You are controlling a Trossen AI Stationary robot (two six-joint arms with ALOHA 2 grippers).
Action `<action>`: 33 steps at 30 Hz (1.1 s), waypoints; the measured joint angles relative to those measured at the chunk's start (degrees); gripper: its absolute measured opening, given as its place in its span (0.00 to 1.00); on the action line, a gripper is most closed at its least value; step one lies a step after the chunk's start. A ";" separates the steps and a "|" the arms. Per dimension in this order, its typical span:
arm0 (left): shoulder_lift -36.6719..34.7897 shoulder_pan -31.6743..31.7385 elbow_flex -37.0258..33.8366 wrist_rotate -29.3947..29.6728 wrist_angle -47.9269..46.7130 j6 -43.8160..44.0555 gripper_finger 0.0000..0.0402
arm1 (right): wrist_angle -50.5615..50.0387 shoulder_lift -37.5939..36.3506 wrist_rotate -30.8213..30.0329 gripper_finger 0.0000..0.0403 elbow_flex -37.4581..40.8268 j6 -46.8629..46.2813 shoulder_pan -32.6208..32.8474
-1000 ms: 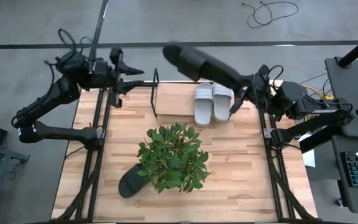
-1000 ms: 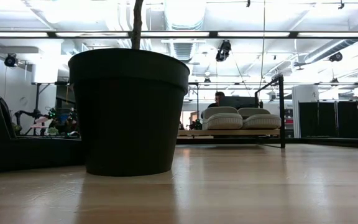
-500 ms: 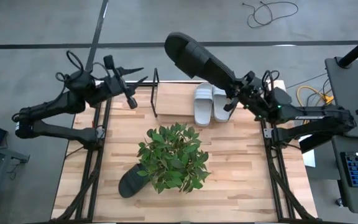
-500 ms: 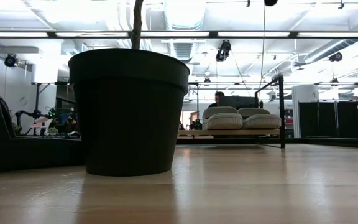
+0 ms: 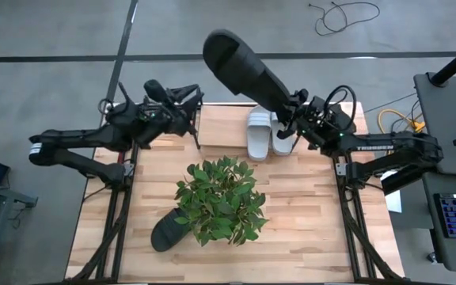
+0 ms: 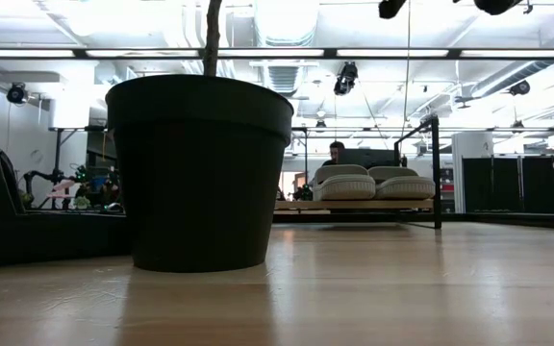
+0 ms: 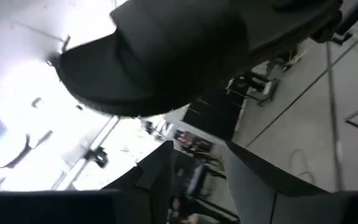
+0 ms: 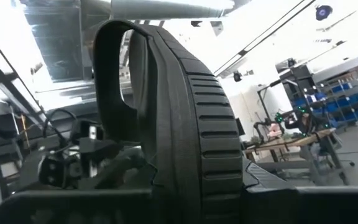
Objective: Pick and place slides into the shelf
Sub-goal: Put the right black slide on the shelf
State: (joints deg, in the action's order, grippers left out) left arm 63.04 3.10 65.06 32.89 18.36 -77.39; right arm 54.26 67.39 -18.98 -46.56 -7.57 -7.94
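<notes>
I see the table [image 5: 307, 214] with the plant [image 5: 222, 199] mid-board and the shelf [image 5: 198, 119] at the far edge, two grey slides [image 5: 267, 132] on it. My right gripper [image 5: 290, 117], clamped on a black slide [image 5: 242, 70], holds it raised. My left gripper [image 5: 187, 101], fingers apart, has swung in to the shelf's end. The other black slide [image 5: 165, 231] lies by the plant.

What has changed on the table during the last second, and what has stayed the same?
The left gripper swung from the table's left edge toward the shelf, its fingers open. The right gripper, shut on the raised black slide, drew it slightly left, above the shelf. Unchanged: the two grey slides on the shelf, the plant, and the other black slide beside it.
</notes>
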 joint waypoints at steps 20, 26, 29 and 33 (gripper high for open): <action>16.59 -2.00 -0.02 5.26 41.29 -51.45 0.31 | -3.13 -0.76 1.21 0.14 -0.99 -1.46 0.02; 20.61 -2.00 -0.02 4.75 56.23 -63.18 0.31 | -6.83 -2.11 1.22 0.14 -0.99 -2.11 0.02; 20.95 -1.99 0.00 3.50 58.97 -64.58 0.31 | -7.96 -2.45 1.70 0.14 -0.99 -2.53 0.02; 20.63 -1.94 0.00 3.42 58.16 -64.62 0.31 | -7.80 -2.49 2.96 0.14 -0.99 -3.76 0.02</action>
State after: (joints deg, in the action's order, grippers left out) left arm 83.66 1.17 65.06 36.31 76.52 -142.02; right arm 46.46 64.90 -16.02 -47.55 -11.34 -7.92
